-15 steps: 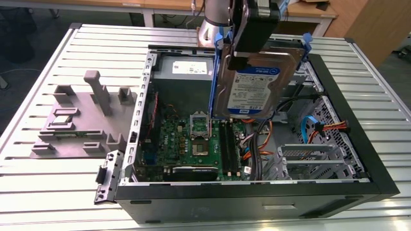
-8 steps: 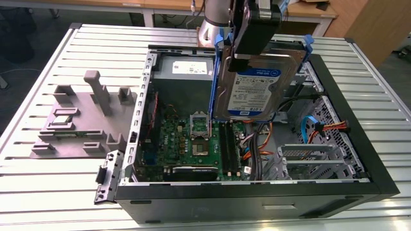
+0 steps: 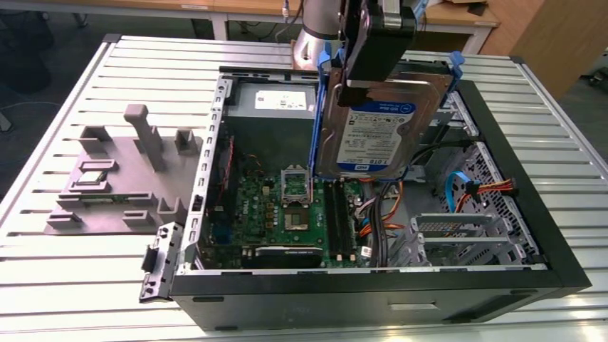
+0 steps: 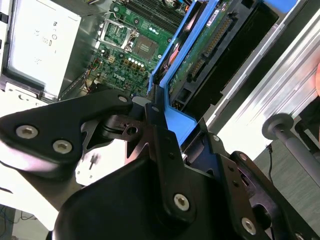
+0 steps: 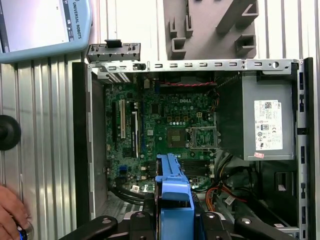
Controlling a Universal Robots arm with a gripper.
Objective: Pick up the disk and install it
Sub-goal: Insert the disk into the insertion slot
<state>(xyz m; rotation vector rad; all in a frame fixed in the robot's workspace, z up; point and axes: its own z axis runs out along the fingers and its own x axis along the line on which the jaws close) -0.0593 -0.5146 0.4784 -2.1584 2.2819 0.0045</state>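
Note:
The disk (image 3: 375, 135) hangs on edge above the open computer case, its blue-and-white label facing the exterior camera and blue rails along its sides. My gripper (image 3: 359, 84) is shut on its upper end, holding it over the middle of the case, above the motherboard. In the second wrist view the disk's (image 4: 200, 55) blue rail runs away from my gripper (image 4: 162, 117), whose black fingers clamp the rail. In the first wrist view the blue rail of the disk (image 5: 172, 180) sticks out from my gripper (image 5: 172, 219) over the board.
The black case (image 3: 380, 281) lies open on a slatted metal table. Inside are the green motherboard (image 3: 285, 206), a grey power supply (image 3: 270, 103), cables and a metal drive cage (image 3: 465, 235). A grey fixture (image 3: 124, 171) sits at the exterior view's left. A person's hand (image 5: 10, 215) rests beside the case.

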